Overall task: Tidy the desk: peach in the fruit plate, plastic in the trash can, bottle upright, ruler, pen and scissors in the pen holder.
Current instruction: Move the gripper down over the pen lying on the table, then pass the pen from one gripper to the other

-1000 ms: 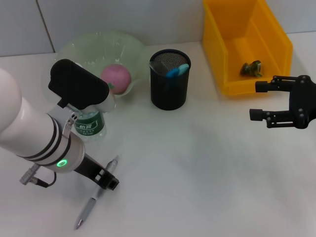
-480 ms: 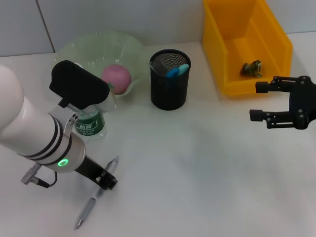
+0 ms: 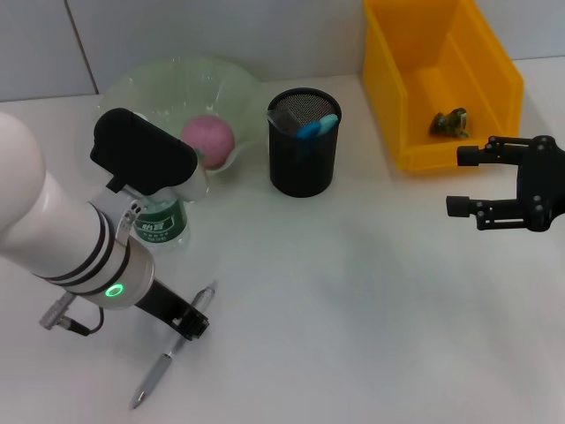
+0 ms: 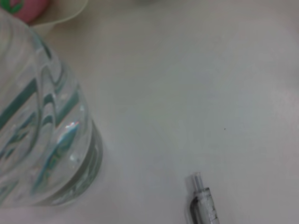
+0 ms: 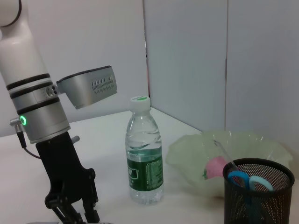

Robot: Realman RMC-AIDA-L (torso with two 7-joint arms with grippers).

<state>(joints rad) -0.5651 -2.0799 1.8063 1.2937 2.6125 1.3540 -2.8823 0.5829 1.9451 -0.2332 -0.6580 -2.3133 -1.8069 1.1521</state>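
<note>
The pen is the job in hand: it lies flat on the counter, close to the near edge, and it is the one item not yet put away. The left gripper is down low right over the pen's upper end, with the bottle standing upright just behind the arm. From where I stand, those jaws are partly apart and closing, but I cannot tell whether they touch the pen; the right wrist view shows them pointing down at the counter.

To do this well, I would line the jaws across the barrel, not along it, settle low enough to pinch a thin thing, and keep the wrist off the bottle.

The right gripper hangs with jaws released beside the trash can, well apart. The pen holder stands mid-counter.
</note>
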